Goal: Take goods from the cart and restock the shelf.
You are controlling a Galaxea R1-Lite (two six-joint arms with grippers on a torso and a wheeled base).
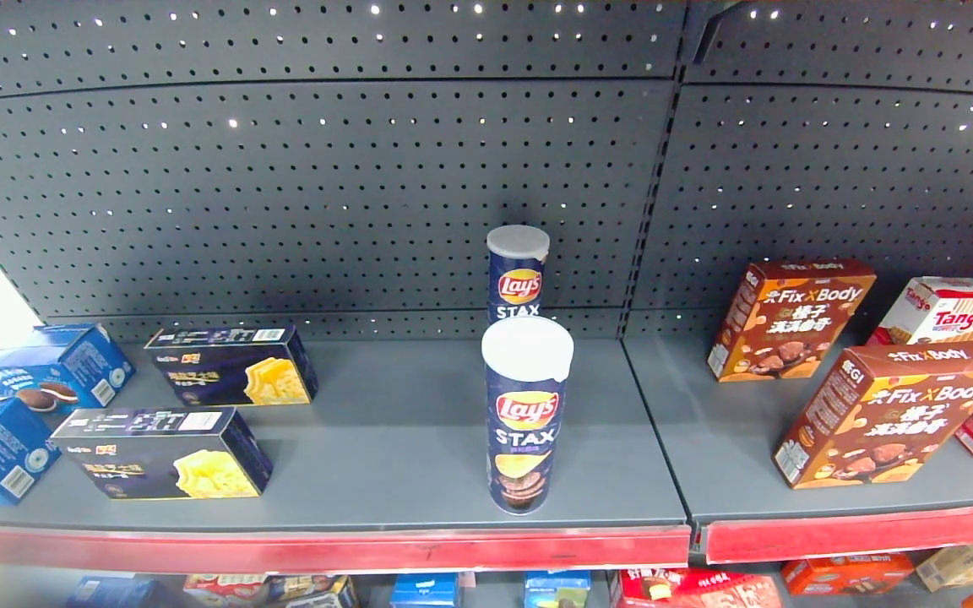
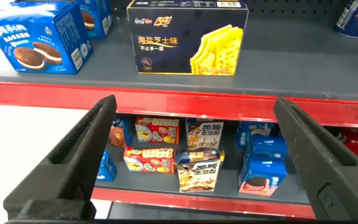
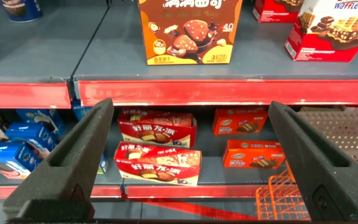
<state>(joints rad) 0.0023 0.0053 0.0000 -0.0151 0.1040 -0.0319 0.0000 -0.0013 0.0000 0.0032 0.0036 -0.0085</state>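
Wide-spread black fingers frame both wrist views: the left gripper and the right gripper hang empty, jaws well apart, out in front of the red edge of the shelf. I'd guess they are ready for a trip to the cart. An orange wire frame low near the right gripper may be that cart; I cannot tell. On the shelf two chip cans stand upright, front can just ahead of rear can, labels facing outward for shoppers.
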